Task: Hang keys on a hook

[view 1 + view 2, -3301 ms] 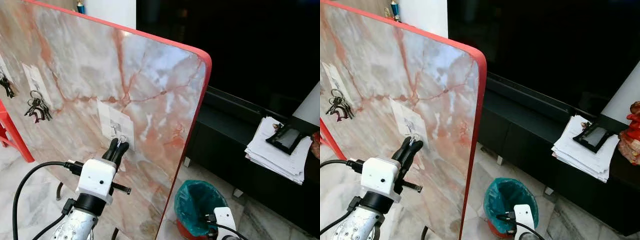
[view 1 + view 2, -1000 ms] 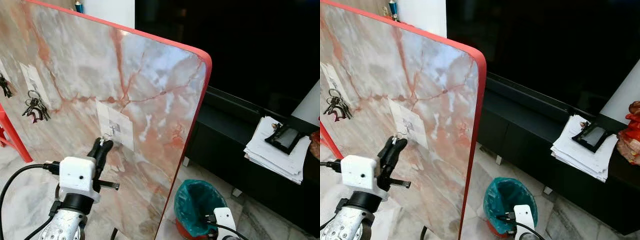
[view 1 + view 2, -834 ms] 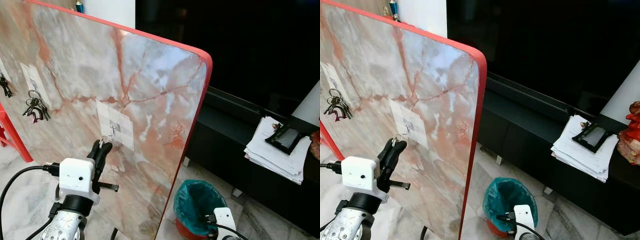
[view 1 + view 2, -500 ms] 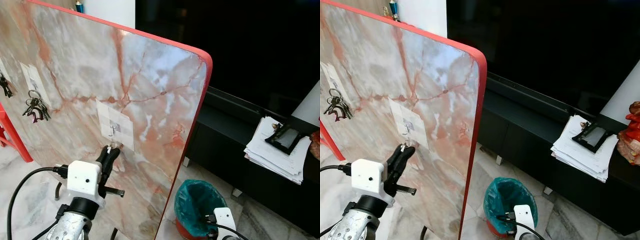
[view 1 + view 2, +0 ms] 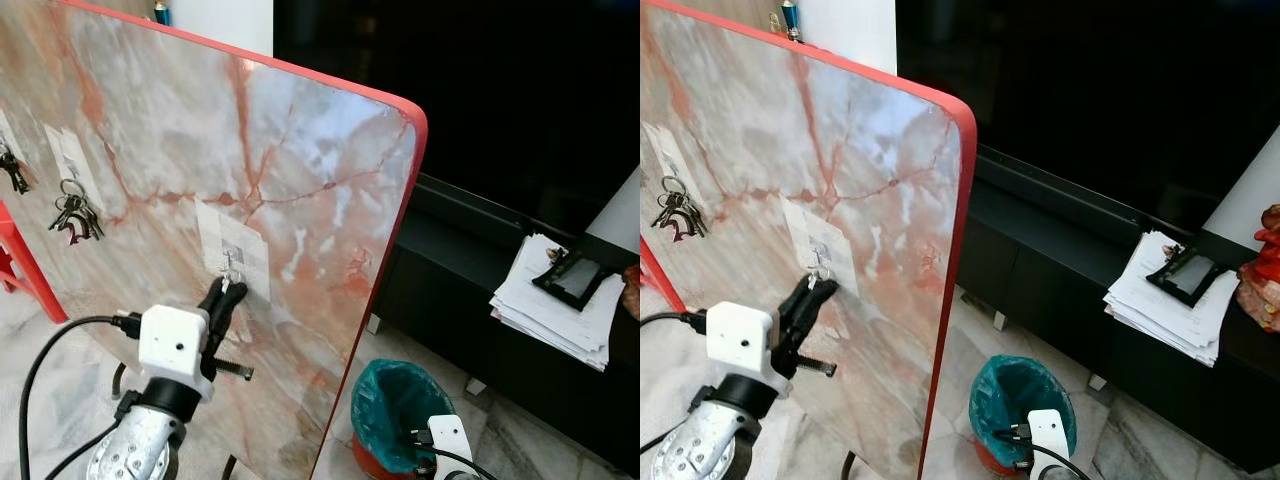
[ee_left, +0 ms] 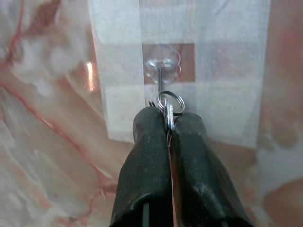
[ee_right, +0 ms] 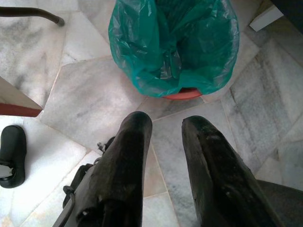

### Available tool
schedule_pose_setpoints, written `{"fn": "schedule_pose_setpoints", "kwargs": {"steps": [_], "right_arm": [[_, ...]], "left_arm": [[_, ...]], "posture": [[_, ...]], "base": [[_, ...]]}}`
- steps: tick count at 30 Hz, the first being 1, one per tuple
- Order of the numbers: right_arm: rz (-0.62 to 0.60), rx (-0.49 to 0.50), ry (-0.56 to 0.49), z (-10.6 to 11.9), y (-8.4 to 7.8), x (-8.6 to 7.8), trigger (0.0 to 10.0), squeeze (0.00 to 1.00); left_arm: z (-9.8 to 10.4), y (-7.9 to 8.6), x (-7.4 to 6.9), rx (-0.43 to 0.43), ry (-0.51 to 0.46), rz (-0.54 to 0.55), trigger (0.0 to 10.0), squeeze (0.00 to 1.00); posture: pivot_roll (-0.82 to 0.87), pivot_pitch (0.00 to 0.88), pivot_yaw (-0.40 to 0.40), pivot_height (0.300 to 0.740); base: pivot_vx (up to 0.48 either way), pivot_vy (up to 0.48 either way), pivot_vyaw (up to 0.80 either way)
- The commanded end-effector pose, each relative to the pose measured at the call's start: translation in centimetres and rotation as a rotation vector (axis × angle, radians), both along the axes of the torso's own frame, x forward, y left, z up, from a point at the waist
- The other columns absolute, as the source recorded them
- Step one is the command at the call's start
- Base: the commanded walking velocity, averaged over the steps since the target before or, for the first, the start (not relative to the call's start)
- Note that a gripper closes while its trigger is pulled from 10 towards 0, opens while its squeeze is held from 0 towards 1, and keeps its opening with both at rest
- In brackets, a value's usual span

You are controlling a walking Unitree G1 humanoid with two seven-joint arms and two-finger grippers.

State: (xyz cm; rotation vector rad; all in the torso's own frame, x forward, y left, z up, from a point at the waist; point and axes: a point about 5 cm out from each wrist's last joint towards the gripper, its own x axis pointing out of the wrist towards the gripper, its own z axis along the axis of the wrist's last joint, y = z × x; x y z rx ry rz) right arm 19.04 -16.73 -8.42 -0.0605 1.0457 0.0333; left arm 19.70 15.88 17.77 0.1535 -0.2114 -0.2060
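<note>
My left gripper [image 5: 224, 291] is shut on a silver key ring [image 6: 169, 105], holding it just below a small metal hook [image 6: 161, 71] taped to the upright marble board [image 5: 300, 160]. In the left wrist view the ring sits at the hook's lower end, between the black fingertips [image 6: 150, 124]. Whether the ring is threaded over the hook I cannot tell. Two other bunches of keys [image 5: 75, 215] hang on hooks further left on the board. My right gripper [image 7: 165, 124] hangs low and open above the floor by a green-lined bin [image 7: 173, 45].
The board has a red rim [image 5: 400, 200] and stands before a dark TV cabinet [image 5: 470, 280]. A stack of papers [image 5: 555, 300] with a black device lies on the cabinet. The bin [image 5: 395, 410] stands on the marble floor at the board's right edge.
Over the last second my left gripper has moved right and up along the board with the key ring, from left of and below the hook to right under it.
</note>
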Motion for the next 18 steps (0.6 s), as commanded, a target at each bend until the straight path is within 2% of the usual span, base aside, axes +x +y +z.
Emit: {"fn": "schedule_pose_setpoints", "kwargs": {"steps": [1, 11, 18], "right_arm": [[0.002, -0.013, -0.002, 0.11, -0.40, 0.17, 10.0, 0.00], [0.004, -0.014, -0.001, 0.11, -0.40, 0.17, 10.0, 0.00], [0.003, -0.013, -0.001, 0.11, -0.43, 0.17, 10.0, 0.00]], "left_arm": [[0.61, -0.23, -0.20, -0.005, -0.021, -0.020, 10.0, 0.00], [0.33, -0.04, -0.12, -0.008, -0.004, -0.014, 10.0, 0.00], [-0.24, 0.76, -0.11, -0.057, 0.016, 0.041, 10.0, 0.00]], "posture": [[0.12, 0.000, -0.138, 0.740], [0.12, 0.000, -0.140, 0.740], [0.12, 0.000, -0.141, 0.740]], "base": [[0.000, 0.000, 0.00], [0.000, 0.000, 0.00], [0.000, 0.000, 0.00]]}}
